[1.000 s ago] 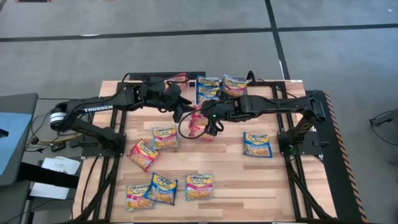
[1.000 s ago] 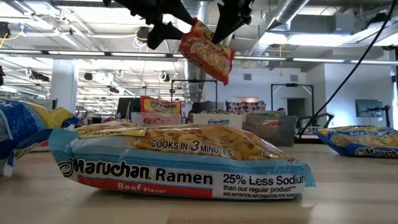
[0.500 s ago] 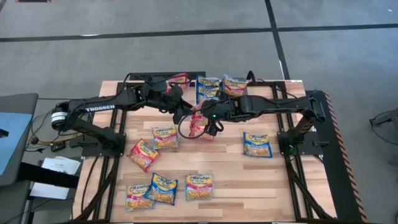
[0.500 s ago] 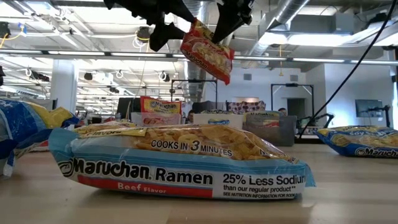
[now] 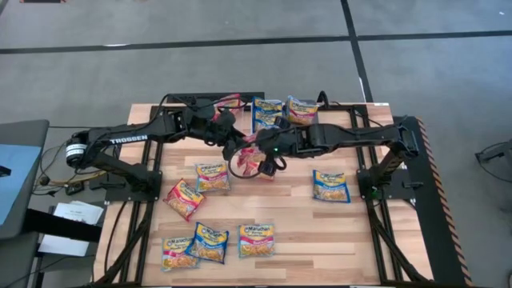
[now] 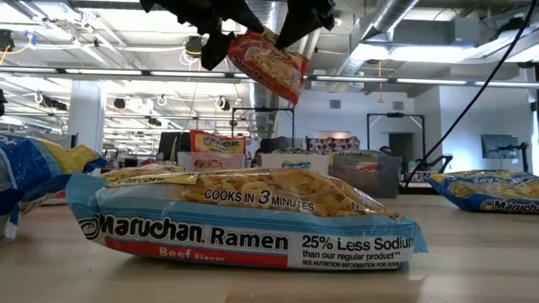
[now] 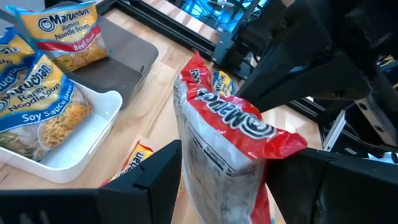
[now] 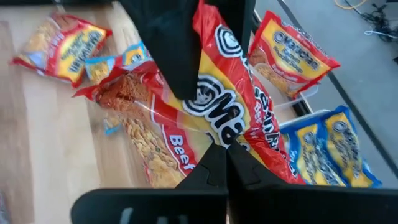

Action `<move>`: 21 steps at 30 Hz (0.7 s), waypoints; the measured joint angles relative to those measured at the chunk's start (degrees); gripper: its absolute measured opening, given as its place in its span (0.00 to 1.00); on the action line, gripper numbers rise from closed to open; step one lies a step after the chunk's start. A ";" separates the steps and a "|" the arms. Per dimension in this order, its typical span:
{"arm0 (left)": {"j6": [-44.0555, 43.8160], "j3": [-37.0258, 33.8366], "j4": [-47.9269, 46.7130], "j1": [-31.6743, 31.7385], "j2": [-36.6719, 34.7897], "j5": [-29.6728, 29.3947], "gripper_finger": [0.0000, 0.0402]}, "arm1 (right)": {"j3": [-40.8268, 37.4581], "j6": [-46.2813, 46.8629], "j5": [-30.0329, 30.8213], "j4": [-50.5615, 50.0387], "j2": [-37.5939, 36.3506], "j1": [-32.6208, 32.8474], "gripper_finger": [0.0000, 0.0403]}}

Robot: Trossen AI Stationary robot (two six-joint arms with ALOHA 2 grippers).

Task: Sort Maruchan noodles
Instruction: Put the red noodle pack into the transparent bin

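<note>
Low view: red Maruchan packet (image 6: pixel 268 66) up in the air, well clear of the worktop (image 6: pixel 472 269), tilted, long axis sloping down toward the picture's right, printed face outward. Pinched at its upper edge by the right tool (image 6: pixel 296 21), fingers closed on the wrapper. Left tool (image 6: pixel 221 38) just beside it on the other side.

High view: same packet (image 5: pixel 250 160) above the middle of the worktop (image 5: pixel 400 240), between the two arms, too small here to read its tilt. Right tool (image 5: pixel 270 158) coming in from the right, left tool (image 5: pixel 237 149) from the left.

Left wrist view: packet (image 7: pixel 224 149) seen from the back, standing on end, logo edge uppermost and crumpled. Left tool (image 7: pixel 249 186) part open, one dark finger on either side of the wrapper; cannot tell whether touching. Beyond it, visible nowhere else so clearly, a white bin (image 7: pixel 106 127) holding blue soy-sauce packets (image 7: pixel 43 106) and a dark grey bin (image 7: pixel 134 56) with a beef packet (image 7: pixel 65 28).

Right wrist view: front of the packet (image 8: pixel 230 118) filling the middle, "Beef" legible, right tool (image 8: pixel 227 158) clamped shut on its edge.

Elsewhere on the worktop, loose packets lying flat: one blue (image 5: pixel 330 186) toward the right, several in a cluster (image 5: pixel 208 240) near the front left. Closest to the low camera, a large blue-edged beef packet (image 6: pixel 244 215) lying flat.
</note>
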 joint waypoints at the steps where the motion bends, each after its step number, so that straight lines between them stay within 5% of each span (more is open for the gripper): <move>1: -0.02 0.00 0.00 -0.02 -0.04 0.01 0.49 | 0.00 0.05 -0.57 0.48 0.00 -0.10 0.01; 8: 0.12 0.01 -0.02 0.09 -0.04 0.10 0.45 | 0.00 0.12 -1.15 0.67 0.00 -0.43 0.01; 21: 6.71 0.01 -0.43 0.13 -0.04 -0.06 0.12 | 0.00 -0.13 -1.19 0.52 0.00 -0.43 0.05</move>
